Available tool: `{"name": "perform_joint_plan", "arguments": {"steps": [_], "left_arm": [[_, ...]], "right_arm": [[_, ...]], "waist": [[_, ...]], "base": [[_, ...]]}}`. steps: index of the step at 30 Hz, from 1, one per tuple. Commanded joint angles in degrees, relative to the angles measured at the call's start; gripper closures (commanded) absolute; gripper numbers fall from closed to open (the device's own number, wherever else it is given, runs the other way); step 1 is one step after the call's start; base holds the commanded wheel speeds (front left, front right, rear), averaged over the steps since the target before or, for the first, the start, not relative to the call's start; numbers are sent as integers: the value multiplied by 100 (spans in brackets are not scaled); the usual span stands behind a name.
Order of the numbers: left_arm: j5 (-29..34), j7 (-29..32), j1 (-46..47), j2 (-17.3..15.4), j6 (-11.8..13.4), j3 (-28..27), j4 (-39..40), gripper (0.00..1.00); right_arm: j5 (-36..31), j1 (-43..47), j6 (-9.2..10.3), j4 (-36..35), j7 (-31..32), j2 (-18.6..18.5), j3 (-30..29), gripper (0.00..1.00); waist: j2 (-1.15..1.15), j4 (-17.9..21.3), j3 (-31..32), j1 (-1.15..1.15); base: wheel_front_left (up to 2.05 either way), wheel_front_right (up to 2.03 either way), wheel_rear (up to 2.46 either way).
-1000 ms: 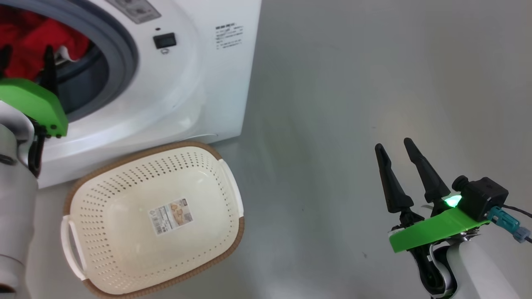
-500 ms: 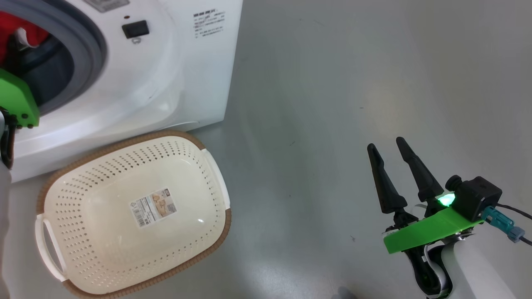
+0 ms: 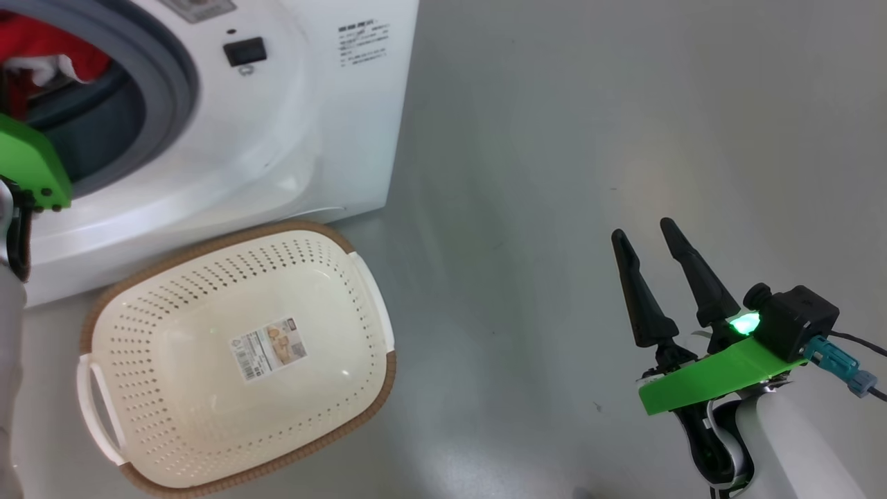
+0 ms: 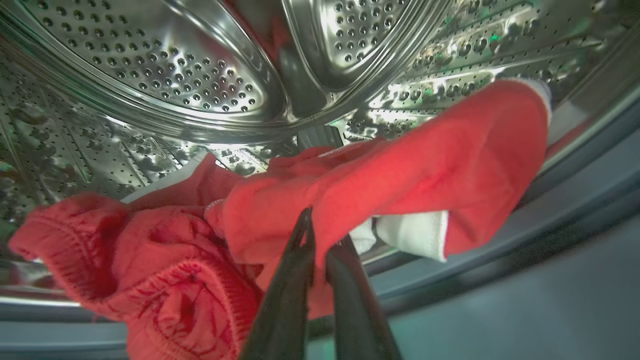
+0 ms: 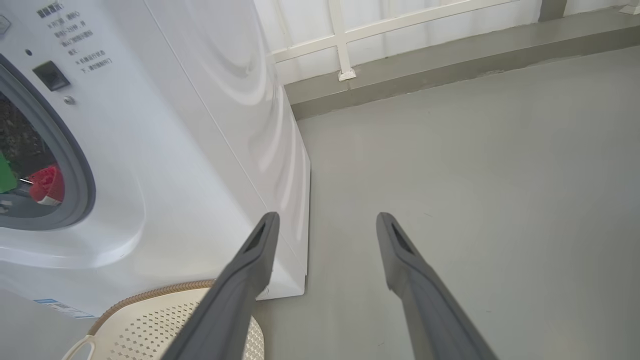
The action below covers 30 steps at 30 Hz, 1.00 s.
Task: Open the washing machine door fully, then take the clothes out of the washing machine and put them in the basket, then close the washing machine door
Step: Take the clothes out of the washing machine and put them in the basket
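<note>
Inside the washing machine (image 3: 291,138), the robot's left end effector (image 4: 321,230) has its two dark fingers pressed close together, clamped on a fold of the clothes (image 4: 400,170). The bright red fabric lies heaped on the lower curve of the perforated steel drum (image 4: 200,75). One piece is a coarse ribbed knit bunched at the left of the left wrist view. Another is smoother, stretching to the right with a white trim band hanging just beside the fingers.

From the head view, the red clothes (image 3: 41,48) show at the mouth of the drum, behind the grey rubber ring (image 3: 181,83). The left arm's green bracket (image 3: 28,170) sits at the opening.

The basket (image 3: 173,367), cream-white and perforated with a brown rim and white side handles, stands on the grey floor (image 3: 554,138) just in front of the machine. It holds nothing, and a paper label (image 3: 269,348) is stuck to its bottom.

The right end effector (image 3: 642,230) hovers over bare floor well to the right of the basket, its fingers spread apart and holding nothing. A green light glows at its base.
</note>
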<state>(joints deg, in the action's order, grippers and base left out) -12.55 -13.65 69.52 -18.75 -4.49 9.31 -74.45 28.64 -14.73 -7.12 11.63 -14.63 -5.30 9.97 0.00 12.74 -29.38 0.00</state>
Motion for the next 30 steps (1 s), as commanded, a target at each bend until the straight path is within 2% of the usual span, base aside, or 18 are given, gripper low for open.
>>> {"name": "perform_joint_plan", "arguments": {"steps": [1,3,7,14,15,22,30], "left_arm": [[-102,-97,-64,-226,57,-130,181,100],[-231,-126,-178,-186,79,-262,374,100],[-369,-132,-641,-141,134,-563,1287,100],[-331,-134,-1612,86,147,-1172,2739,100],[-331,-134,-1612,86,147,-1172,2739,100],[17,-134,-2617,498,-23,-1783,4083,100],[218,-134,-3317,944,-199,-2279,5229,100]], "right_arm": [[-33,23,-36,-107,-37,-52,94,0],[-33,36,-36,-96,-37,-71,80,0],[-38,58,-36,-84,-37,-107,59,0],[-35,153,-36,-43,-37,-191,-15,0],[-35,153,-36,-43,-37,-191,-15,0],[-33,343,-36,-20,-37,-251,-127,0],[-21,488,-36,-18,-37,-254,-221,0]], "waist": [[0,-86,100,0],[0,-146,172,0],[0,-266,308,0],[0,-479,581,0],[0,-479,581,0],[0,-692,883,0],[0,-823,1090,0]], "base": [[0,0,0],[0,0,0],[0,0,0],[0,0,0],[0,0,0],[0,0,0],[0,0,0]]}}
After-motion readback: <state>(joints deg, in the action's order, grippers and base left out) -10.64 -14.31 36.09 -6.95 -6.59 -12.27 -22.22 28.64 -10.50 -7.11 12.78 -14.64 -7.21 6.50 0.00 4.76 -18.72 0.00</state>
